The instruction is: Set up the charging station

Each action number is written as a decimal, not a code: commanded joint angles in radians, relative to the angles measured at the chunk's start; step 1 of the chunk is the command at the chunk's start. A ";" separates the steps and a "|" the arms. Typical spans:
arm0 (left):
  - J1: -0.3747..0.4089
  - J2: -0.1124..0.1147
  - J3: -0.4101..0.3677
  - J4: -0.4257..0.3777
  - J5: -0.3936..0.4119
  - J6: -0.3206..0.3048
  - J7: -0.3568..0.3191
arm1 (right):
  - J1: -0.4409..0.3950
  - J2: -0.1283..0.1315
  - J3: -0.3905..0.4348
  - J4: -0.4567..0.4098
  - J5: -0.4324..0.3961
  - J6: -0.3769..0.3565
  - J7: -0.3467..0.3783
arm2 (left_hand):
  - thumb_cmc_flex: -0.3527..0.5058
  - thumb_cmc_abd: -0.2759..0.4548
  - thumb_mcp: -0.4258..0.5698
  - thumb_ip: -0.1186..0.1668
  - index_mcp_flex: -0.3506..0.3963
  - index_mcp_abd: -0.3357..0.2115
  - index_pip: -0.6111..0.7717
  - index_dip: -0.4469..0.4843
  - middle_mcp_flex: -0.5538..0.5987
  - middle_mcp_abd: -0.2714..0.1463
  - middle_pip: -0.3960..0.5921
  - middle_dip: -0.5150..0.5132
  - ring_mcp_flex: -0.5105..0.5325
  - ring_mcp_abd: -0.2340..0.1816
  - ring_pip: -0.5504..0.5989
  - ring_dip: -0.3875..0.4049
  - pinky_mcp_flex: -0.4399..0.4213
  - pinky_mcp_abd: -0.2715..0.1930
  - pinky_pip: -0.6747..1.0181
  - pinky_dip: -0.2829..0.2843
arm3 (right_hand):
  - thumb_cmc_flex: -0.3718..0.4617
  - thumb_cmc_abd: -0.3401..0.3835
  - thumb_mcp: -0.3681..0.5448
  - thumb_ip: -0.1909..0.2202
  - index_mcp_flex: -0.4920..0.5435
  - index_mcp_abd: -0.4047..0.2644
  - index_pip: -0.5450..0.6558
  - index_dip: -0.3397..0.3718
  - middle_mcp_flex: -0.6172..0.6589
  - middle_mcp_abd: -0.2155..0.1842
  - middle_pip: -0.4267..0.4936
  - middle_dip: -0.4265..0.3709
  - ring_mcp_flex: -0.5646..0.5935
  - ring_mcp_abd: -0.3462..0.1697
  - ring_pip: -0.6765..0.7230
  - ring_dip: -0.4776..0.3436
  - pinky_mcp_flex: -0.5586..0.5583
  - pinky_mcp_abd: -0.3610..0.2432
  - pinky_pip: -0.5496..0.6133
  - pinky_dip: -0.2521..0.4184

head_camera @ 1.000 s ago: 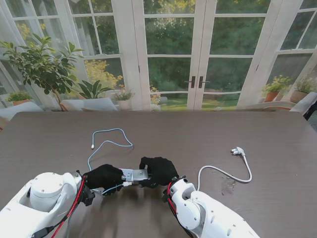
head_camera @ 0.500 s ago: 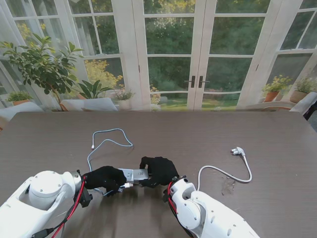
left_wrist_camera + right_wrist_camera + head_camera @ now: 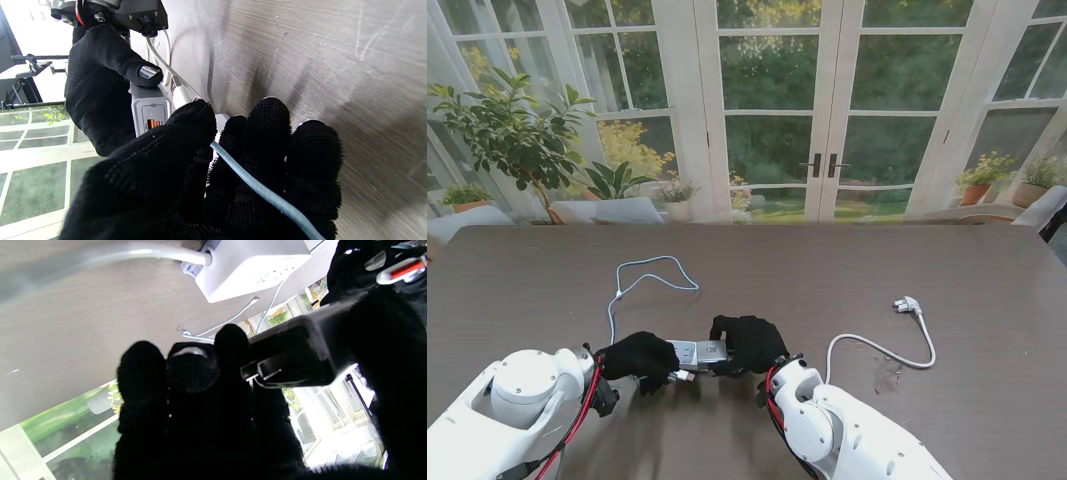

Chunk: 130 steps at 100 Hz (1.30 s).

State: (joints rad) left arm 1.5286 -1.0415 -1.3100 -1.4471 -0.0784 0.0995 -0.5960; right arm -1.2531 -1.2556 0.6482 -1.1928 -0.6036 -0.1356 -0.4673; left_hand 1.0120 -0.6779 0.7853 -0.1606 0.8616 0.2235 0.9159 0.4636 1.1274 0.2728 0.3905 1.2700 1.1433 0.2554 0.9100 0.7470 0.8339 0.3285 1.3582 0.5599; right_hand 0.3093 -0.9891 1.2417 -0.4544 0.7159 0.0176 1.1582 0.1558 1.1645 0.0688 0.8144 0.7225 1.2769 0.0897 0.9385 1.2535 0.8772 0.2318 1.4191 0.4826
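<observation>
Behind the brown bench (image 3: 847,270) are big windows. Left hand (image 3: 639,358) grips the cable (image 3: 655,264), which has slid slightly farther away; right hand (image 3: 749,344) holds the charger (image 3: 699,352), ready for plugging.

Looks like a home, prob. a sunroom or garden-facing dining rm. Dark wood-grain table (image 3: 987,270) sits right by white French doors (image 3: 822,110) w/ glass panes & dark lever handles (image 3: 823,165). Thru the glass: lawn, thick green trees. Leafy potted tree (image 3: 512,130) on the left, smaller potted plants (image 3: 984,178) on the right by the glass, terracotta pots among them. Daylight throughout, no lab benches or shop shelving in view. Wrist views show the same panes & greenery.
</observation>
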 commanded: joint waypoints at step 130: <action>0.076 -0.067 -0.008 -0.016 0.034 -0.147 0.293 | -0.003 -0.001 0.002 -0.013 -0.002 0.011 0.018 | -0.166 0.048 0.070 -0.030 0.107 -0.095 0.100 -0.108 0.099 -0.066 0.111 -0.209 0.130 -0.223 0.812 -0.075 0.297 -0.418 0.736 0.429 | 0.145 0.133 0.186 0.085 0.167 -0.234 0.188 0.093 0.037 -0.043 0.007 0.008 0.035 -0.015 0.027 -0.647 0.011 -0.039 0.016 0.021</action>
State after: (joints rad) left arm 1.5949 -1.0962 -1.3184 -1.4538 -0.0418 -0.0432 -0.2896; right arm -1.2522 -1.2537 0.6506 -1.1959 -0.6042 -0.1261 -0.4629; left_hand 0.8250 -0.6631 0.8762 -0.1813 0.9256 0.1605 0.9761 0.3608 1.2112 0.1709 0.4869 1.0739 1.2478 0.0972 1.6115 0.6500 1.0553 0.1628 1.8015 0.9400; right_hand 0.3093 -0.9891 1.2417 -0.4545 0.7158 0.0176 1.1583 0.1558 1.1645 0.0686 0.8144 0.7225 1.2769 0.0897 0.9388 1.2535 0.8780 0.2318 1.4191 0.4833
